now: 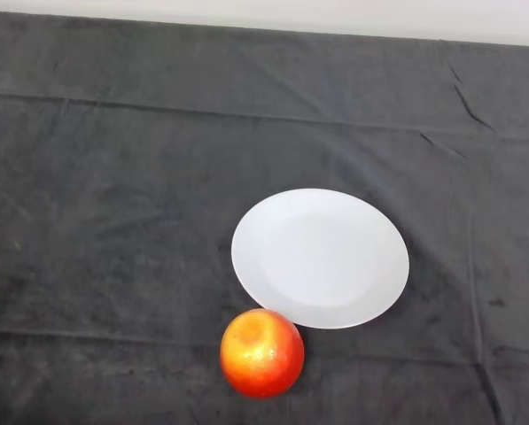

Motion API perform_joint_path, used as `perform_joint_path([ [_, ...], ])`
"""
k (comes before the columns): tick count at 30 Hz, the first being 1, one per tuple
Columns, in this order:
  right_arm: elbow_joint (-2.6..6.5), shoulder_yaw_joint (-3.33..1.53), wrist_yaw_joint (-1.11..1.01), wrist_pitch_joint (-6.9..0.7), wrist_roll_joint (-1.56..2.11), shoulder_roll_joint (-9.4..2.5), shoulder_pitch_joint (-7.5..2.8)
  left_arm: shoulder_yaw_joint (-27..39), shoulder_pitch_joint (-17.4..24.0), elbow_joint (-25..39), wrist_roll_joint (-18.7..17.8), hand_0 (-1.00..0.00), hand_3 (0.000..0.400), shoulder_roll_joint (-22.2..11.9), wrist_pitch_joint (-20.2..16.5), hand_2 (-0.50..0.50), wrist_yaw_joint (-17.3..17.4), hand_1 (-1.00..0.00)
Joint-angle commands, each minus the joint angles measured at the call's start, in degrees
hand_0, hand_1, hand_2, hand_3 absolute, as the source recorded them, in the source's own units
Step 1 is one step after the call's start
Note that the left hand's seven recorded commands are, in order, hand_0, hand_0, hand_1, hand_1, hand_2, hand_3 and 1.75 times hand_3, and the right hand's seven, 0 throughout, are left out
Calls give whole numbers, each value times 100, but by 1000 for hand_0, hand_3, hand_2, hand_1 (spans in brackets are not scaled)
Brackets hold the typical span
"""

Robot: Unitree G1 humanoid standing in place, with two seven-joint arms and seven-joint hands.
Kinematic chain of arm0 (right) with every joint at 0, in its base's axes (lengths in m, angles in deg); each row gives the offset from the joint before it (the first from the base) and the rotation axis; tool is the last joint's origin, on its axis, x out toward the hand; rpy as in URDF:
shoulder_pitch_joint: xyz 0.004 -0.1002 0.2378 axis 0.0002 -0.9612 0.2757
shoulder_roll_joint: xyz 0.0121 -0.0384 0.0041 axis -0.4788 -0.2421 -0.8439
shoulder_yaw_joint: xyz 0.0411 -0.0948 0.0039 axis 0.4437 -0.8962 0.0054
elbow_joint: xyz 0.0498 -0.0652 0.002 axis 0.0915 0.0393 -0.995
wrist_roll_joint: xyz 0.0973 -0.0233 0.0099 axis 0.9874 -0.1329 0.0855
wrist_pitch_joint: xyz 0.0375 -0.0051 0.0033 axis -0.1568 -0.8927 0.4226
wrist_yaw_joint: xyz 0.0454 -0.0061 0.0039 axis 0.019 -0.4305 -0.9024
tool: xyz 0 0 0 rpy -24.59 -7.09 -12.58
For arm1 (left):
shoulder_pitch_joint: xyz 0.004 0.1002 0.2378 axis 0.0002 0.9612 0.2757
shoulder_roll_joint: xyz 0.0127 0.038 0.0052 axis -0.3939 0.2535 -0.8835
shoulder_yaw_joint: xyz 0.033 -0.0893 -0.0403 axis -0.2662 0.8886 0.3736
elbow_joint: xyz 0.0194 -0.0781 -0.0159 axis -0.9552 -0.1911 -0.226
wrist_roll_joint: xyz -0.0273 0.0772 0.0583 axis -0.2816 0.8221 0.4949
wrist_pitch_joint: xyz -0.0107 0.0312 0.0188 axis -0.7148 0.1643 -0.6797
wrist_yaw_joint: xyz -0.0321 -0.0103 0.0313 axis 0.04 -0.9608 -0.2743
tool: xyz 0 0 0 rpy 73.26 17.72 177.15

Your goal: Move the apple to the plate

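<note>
A red and orange apple (pixel 261 352) sits on the dark cloth near the front of the table. It touches or just overlaps the near left rim of a white round plate (pixel 322 257), which lies bare in the middle right of the head view.
The dark cloth (pixel 113 221) covers the whole table, with a few creases at the back right. A pale wall strip (pixel 335 16) runs along the far edge.
</note>
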Motion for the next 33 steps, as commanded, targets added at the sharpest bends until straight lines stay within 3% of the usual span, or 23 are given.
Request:
perform_joint_path([
  [1, 553, 114, 33, -484, -103, -717, -627, -175, -282, 175, 154, 0, 0, 7, -17, 0, -27, 0],
  [16, 552, 138, 42, -484, -136, -716, -631, -490, -424, 289, 573, 0, 0, -48, 605, 0, 157, 0],
  [33, 552, 162, 52, -482, -168, -714, -633, -1149, -468, 277, 1288, 0, 0, 100, 1676, 0, 617, 0],
])
